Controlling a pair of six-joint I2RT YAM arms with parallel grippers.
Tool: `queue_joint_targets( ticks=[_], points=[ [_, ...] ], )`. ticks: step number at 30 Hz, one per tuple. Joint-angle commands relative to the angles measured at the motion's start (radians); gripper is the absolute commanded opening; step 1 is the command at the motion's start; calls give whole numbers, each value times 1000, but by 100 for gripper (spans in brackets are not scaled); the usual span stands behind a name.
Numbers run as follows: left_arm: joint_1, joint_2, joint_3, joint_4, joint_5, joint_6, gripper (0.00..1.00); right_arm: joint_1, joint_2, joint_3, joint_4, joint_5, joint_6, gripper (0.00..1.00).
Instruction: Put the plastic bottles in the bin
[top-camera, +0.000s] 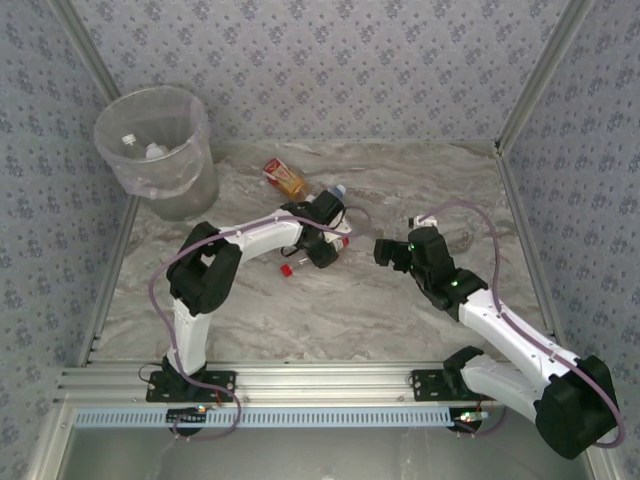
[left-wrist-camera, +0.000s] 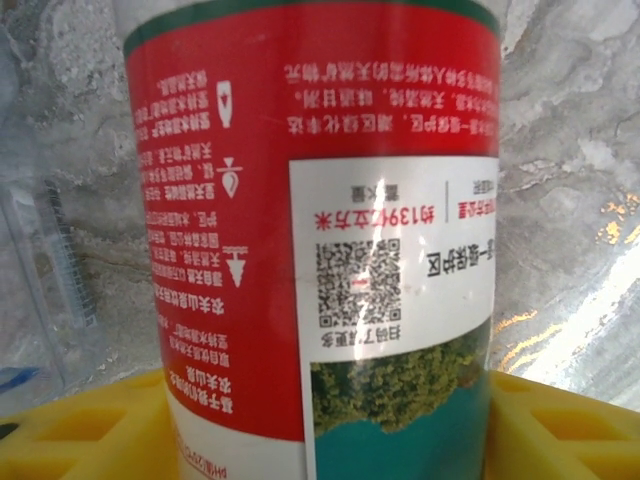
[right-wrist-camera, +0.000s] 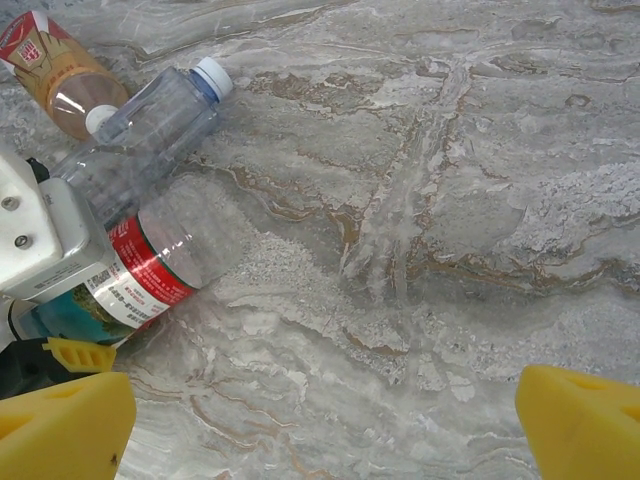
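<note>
Right gripper (right-wrist-camera: 320, 428): jaws spread wide, yellow fingertips (right-wrist-camera: 65, 425) at the lower corners, only bare marbled table (right-wrist-camera: 430, 200) between them. At the left, a red-labelled bottle (right-wrist-camera: 165, 262) lies on its side, its labelled end gripped by the left gripper (right-wrist-camera: 85, 312), white housing above and yellow pad below. Touching it above lies a clear bottle (right-wrist-camera: 140, 135) with a whitish-blue cap pointing up-right. Beyond that, in the upper left corner, lies a brown-tinted bottle (right-wrist-camera: 62, 78) with a red-and-white label.
</note>
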Motion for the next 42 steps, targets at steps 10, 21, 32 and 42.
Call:
queue_joint_targets(
  ticks=[10, 21, 32, 42],
  points=[
    [-5, -41, -17, 32, -17, -72, 56, -8, -19, 13, -31, 32, -35, 100],
    [20, -209, -78, 105, 55, -157, 53, -5, -18, 78, -16, -81, -214, 100],
    [136, -398, -158, 246, 219, -347, 49, 21, -10, 118, 114, -178, -218, 100],
    [227, -537, -197, 315, 256, -494, 49, 47, 7, 115, 309, -322, -206, 100]
  ],
)
